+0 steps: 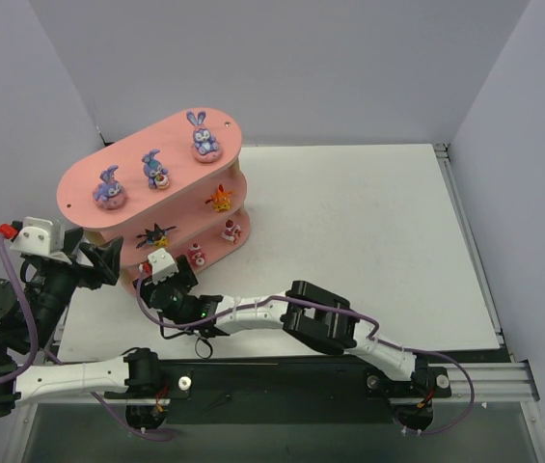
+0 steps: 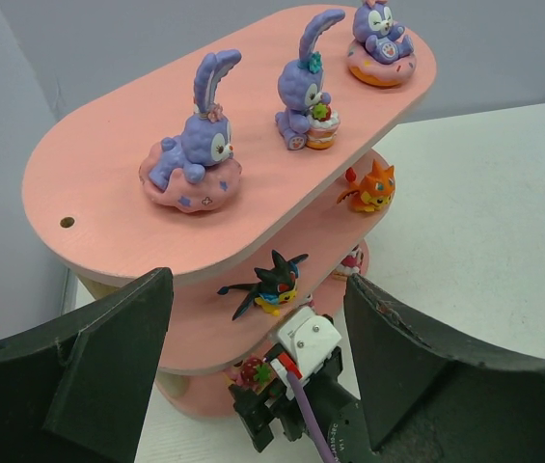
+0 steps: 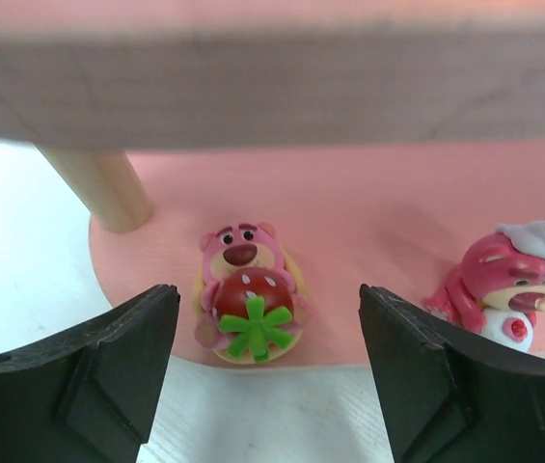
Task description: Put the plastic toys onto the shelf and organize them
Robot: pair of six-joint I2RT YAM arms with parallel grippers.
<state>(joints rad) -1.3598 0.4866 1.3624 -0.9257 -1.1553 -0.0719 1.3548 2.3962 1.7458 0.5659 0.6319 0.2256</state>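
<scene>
white table (image 1: 368,241), grey walls (image 1: 301,58)

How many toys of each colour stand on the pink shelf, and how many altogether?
Purple bunnies: 3
Orange figure: 1
Black-and-yellow spiky figure: 1
Pink-red bears: 3
Total: 8

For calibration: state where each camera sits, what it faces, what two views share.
Top external: above, behind the bases, looking down at the shelf; both arms show.
Left wrist: left end effector, fingers showing, faces the shelf's end.
Right wrist: right end effector, fingers showing, faces the strawberry bear, bottom tier.
Shared: orange toy, in top external and left wrist.
</scene>
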